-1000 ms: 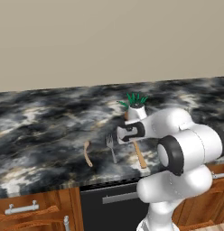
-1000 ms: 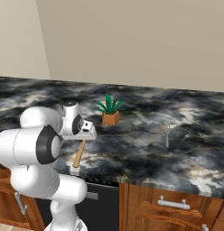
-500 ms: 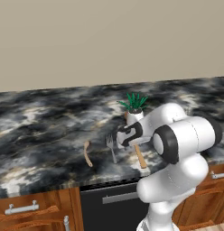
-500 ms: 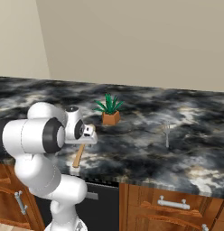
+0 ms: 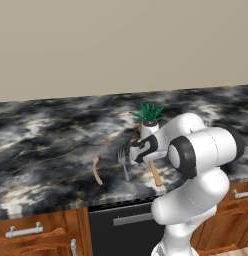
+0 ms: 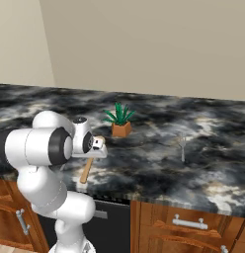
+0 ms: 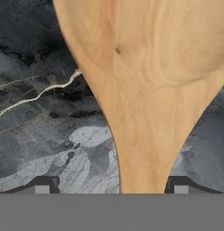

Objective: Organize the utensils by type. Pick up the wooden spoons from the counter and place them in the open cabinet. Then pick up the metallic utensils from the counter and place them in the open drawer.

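My gripper (image 5: 137,151) hangs low over the marbled black counter (image 5: 46,145), open, with its jaws on either side of the neck of the large wooden spoon (image 7: 145,81). That spoon's handle (image 5: 155,173) points toward the counter's front edge and shows too in the right base view (image 6: 86,170). A gap separates the left fingertip (image 7: 44,185) from the wood. The small wooden spoon (image 5: 97,170) lies to the left, and the grey fork (image 5: 123,162) lies between the two spoons. The other metal utensil (image 6: 183,146) rests far to the right. The open cabinet and open drawer are out of view.
A small potted plant (image 5: 150,117) stands just behind the gripper, also in the right base view (image 6: 120,123). Below the counter edge are a black appliance front (image 5: 121,220) and shut wooden drawers with metal handles (image 6: 191,222).
The arm's upper links have swung a little while the hand stayed low over the large spoon. No utensil has moved.
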Robot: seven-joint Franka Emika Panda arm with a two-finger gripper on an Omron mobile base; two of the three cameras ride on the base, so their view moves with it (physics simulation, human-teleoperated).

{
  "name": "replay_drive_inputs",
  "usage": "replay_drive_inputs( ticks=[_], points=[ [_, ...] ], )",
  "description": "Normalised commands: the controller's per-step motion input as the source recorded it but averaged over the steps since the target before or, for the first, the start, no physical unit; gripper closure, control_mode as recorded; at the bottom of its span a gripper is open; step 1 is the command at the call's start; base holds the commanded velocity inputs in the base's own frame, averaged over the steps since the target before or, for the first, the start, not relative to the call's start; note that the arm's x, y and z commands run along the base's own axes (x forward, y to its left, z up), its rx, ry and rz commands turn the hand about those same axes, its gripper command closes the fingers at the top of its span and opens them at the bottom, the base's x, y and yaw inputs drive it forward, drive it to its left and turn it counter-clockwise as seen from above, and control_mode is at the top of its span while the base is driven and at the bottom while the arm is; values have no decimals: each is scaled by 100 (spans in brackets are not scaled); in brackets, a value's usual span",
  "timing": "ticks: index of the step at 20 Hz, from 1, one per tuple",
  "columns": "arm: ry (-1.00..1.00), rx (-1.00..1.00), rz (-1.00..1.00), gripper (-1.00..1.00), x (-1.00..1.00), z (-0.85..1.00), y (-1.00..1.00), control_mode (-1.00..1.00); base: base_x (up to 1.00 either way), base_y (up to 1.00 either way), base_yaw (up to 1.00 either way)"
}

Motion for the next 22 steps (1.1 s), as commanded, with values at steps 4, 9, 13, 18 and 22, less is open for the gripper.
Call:
replay_drive_inputs(
  ticks=[4, 9, 13, 18, 22],
  points=[
    [0, 0, 0, 100, 0, 5, -5, -100, 0, 0, 0],
    [4, 0, 0, 100, -2, 22, -7, -100, 0, 0, 0],
    [6, 3, 2, 100, -7, 46, -9, -100, 0, 0, 0],
    [1, 0, 12, 100, -19, 94, 0, -100, 0, 0, 0],
    [0, 0, 12, 100, -37, 96, 0, -100, 0, 0, 0]
  ],
)
